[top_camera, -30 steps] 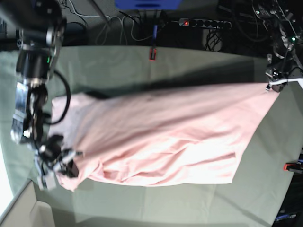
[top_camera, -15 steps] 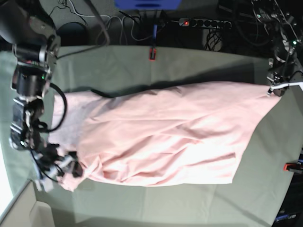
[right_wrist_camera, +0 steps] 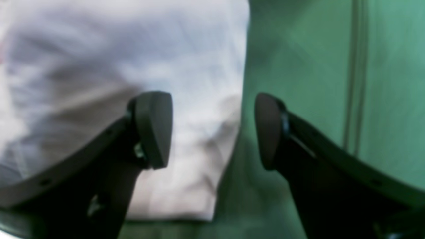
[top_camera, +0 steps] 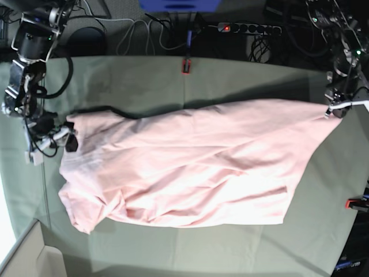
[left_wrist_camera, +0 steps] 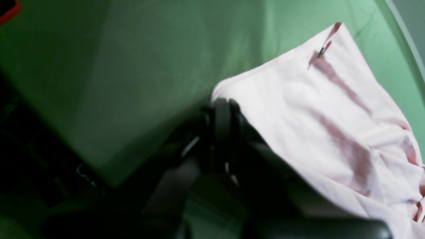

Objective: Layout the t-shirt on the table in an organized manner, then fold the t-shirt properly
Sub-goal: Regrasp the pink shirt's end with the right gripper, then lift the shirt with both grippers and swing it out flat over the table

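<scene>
From my station I see the t-shirt [top_camera: 190,167] spread across the middle of the table [top_camera: 144,81], running from the base view's left side to its far right, and lying between my two arms.

My left pincer [top_camera: 337,107] sits at the right edge of the base view, at the shirt's far corner. In the left wrist view its jaws are pressed together with the shirt's edge [left_wrist_camera: 232,96] pinched between them, so it is clamped on the t-shirt, and the cloth fans away from the pincer [left_wrist_camera: 220,116] toward the upper right of that view.

My right pincer [top_camera: 55,138] hangs at the opposite end, at the upper left corner of the shirt. In the right wrist view its jaws stand wide apart with nothing between them; one fingertip [right_wrist_camera: 154,129] is over pink cloth, the other over bare green table [right_wrist_camera: 332,66], so the shirt's edge [right_wrist_camera: 199,99] runs through the gap of the pincer [right_wrist_camera: 212,131]. I cannot tell whether the fingertips touch the cloth.

The shirt is pale pink, creased in long diagonal folds, rumpled and partly doubled over at its lower left. No print shows on the upward face.

A red clamp [top_camera: 185,65] grips the table's far edge.
</scene>
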You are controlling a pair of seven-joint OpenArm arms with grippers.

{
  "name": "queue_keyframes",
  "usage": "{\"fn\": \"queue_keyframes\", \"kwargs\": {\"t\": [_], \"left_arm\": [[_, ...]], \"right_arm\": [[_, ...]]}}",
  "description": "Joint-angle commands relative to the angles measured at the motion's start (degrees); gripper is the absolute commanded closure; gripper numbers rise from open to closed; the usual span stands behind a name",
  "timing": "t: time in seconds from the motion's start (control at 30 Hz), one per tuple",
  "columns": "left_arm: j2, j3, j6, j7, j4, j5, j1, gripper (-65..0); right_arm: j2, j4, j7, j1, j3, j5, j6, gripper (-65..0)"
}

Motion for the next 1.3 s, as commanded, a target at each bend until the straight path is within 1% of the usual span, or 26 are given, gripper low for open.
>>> {"fn": "queue_keyframes", "kwargs": {"t": [0.0, 0.17, 0.37, 0.4, 0.47, 0.5, 0.6, 0.67, 0.7, 0.73, 0.77, 0.83, 1.0, 1.07, 1.13, 1.2, 1.27], "left_arm": [[-0.68, -0.11, -0.25, -1.33, 0.82, -0.36, -0.65, -0.1], [-0.59, -0.11, -0.16, -1.33, -0.06, -0.36, -0.65, -0.1], [-0.59, -0.11, -0.25, -1.33, -0.14, -0.36, -0.91, -0.1], [-0.59, -0.2, -0.25, -1.33, -0.14, -0.36, -1.0, -0.1], [-0.59, -0.29, -0.25, -1.33, -0.14, -0.36, -1.0, -0.1], [-0.59, -0.29, -0.25, -1.33, -0.14, -0.53, -1.0, -0.1], [-0.59, -0.29, -0.25, -1.33, -0.14, -0.62, -1.0, -0.1], [-0.59, -0.29, -0.25, -1.33, -0.14, -0.71, -1.0, -0.1], [-0.59, -0.29, -0.25, -1.33, -0.14, -0.71, -1.0, -0.1], [-0.59, -0.29, -0.25, -1.33, -0.14, -0.8, -1.0, -0.1], [-0.59, -0.29, -0.25, -1.33, -0.06, -0.8, -1.0, -0.1], [-0.59, -0.29, -0.16, -1.33, 0.47, -0.88, -1.0, -0.1], [-1.82, -0.03, 0.19, -1.24, 4.34, -0.88, -3.64, -0.1], [-1.82, 1.21, 0.19, -1.24, 5.39, -0.53, -5.92, -0.1], [-3.05, 2.44, 0.28, -1.06, 6.19, -0.53, -7.86, -0.1], [-4.02, 3.93, 0.28, 1.57, 6.19, -0.8, -10.93, -0.1], [-4.11, 4.28, 0.28, 5.18, 6.1, -0.44, -15.15, -0.1]], "right_arm": [[0.88, 0.21, 1.21, 0.86, 0.51, 0.8, 0.33, -35.5], [0.26, 0.12, 1.21, -0.99, 0.07, 0.71, 0.33, -35.4], [-2.55, 0.12, 1.04, -2.13, 0.07, 0.8, 0.33, -34.8], [-3.52, 0.21, 1.04, -2.83, 0.07, 0.8, 0.51, -34.0], [-4.49, 0.3, 1.12, -3.45, 0.07, 0.8, 0.51, -29.8], [-4.66, 0.3, 1.12, -3.54, 0.07, 0.8, 0.51, -26.5], [-5.19, 0.3, 1.12, -3.62, 0.07, 0.8, 0.51, -13.6], [-5.28, 0.3, 1.12, -3.62, 0.07, 0.8, 0.51, -2.3], [-5.19, 0.3, 1.12, -3.62, 0.34, 0.8, 0.51, 0.0], [-5.01, 0.38, 1.12, -3.62, 0.42, 0.8, 0.51, 0.0], [-4.14, 1.0, 1.04, -3.62, 0.51, 0.8, 0.51, 0.0], [-2.99, 4.69, 0.77, -4.5, 0.6, 0.97, 0.51, 0.0], [-2.55, 22.54, 0.77, -8.28, 0.6, 0.97, 0.51, 0.0], [-2.03, 29.4, 0.68, -8.9, 1.65, 0.97, 0.51, 0.0], [-2.11, 34.76, 0.68, -8.81, 3.41, 0.97, 0.51, 0.0], [-2.2, 39.33, 0.68, -7.32, 4.73, 0.97, 0.51, 0.0], [-2.2, 41.44, 0.68, -5.12, 6.58, 0.97, 0.51, 0.0]]}}
